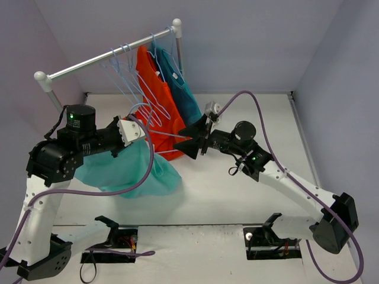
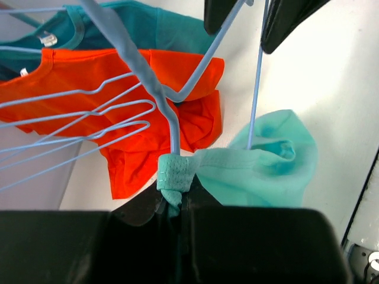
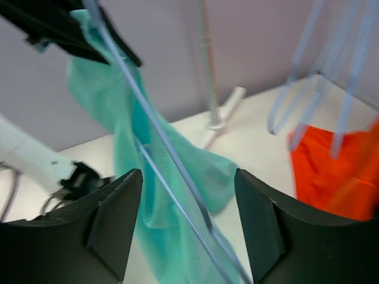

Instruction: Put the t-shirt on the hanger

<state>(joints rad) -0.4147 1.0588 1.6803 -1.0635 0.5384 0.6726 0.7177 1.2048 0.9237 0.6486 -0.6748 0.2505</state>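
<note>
left gripper (image 2: 177,207) is clamped shut on a bunched edge of the t-shirt (image 1: 127,168), pinched right at the foot of the hanger (image 2: 151,80) wire; whether the wire itself is also gripped cannot be told. right gripper (image 3: 186,177) is seen with jaws parted, hanger wires passing between the fingers with no visible contact. the t-shirt is draped below the left gripper, lower folds hanging free above the table (image 1: 237,195), just beside the orange-red shirt (image 1: 157,100). a darker teal shirt (image 1: 183,94) and spare hangers (image 1: 127,77) are hung on the rail (image 1: 106,56) behind.
</note>
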